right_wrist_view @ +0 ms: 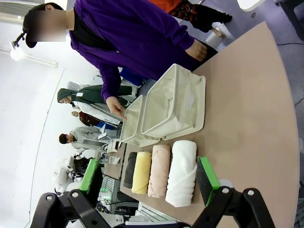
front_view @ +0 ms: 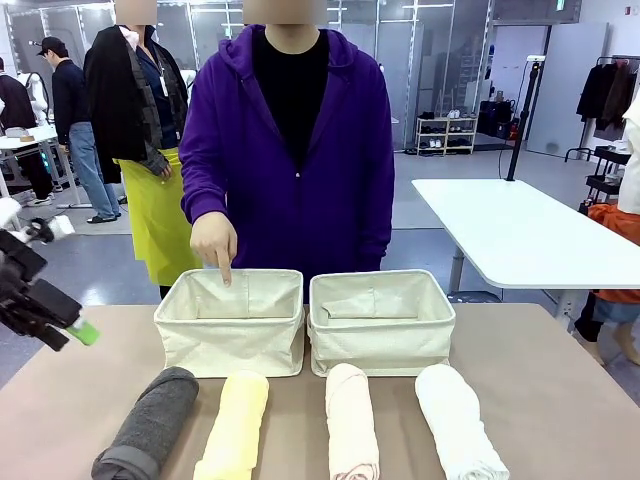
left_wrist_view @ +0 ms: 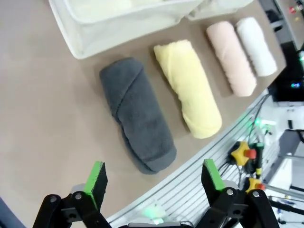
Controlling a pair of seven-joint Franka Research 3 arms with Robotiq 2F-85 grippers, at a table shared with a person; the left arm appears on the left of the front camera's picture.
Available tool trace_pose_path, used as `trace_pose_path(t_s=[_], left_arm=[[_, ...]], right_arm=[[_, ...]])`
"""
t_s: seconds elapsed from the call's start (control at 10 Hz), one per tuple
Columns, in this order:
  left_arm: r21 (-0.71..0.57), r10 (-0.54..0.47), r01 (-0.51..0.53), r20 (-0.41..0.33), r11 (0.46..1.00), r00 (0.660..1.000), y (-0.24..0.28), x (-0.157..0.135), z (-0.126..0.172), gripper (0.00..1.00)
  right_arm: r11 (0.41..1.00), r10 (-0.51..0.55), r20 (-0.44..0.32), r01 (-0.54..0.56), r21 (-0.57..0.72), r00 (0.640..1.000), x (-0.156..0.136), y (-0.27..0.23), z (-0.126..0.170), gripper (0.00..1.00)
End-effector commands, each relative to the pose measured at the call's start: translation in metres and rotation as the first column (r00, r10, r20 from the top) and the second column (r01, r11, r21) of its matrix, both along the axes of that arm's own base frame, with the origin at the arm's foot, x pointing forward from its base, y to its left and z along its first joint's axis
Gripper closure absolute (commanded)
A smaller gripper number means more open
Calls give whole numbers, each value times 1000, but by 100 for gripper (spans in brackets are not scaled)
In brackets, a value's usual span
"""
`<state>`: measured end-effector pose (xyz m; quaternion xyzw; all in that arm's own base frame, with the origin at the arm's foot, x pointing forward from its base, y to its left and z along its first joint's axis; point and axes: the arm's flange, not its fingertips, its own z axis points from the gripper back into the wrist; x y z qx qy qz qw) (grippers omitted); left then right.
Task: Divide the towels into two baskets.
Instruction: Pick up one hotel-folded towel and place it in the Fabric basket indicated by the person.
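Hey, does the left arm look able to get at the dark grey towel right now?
Probably yes. The left pincer is open and pointed at the dark grey towel, which lies bare on the table with a gap to the pale yellow towel; nothing sits between.

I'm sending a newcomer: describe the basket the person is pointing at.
On the tan table, two cream baskets stand behind four rolled towels. It is the basket on the robot's left, behind the grey roll and yellow roll; the person's hand points at it alone.
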<state>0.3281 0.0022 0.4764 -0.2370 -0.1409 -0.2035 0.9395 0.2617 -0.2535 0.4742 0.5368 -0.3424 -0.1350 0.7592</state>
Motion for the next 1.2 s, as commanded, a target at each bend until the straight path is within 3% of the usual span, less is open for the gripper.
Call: trace_pose_path(t_s=[0.0, 0.6, 1.1], left_arm=[[42, 8, -6, -44, 999, 999, -27, -42, -59, 0], [134, 17, 1, -137, 991, 990, -61, -30, -125, 0], [177, 88, -68, -103, 982, 991, -70, -25, -158, 0]], right_arm=[[1000, 5, 13, -5, -5, 1000, -3, -1, 3, 0], [1000, 5, 13, -5, -5, 1000, -3, -1, 3, 0], [1000, 5, 13, -5, -5, 1000, -3, -1, 3, 0]])
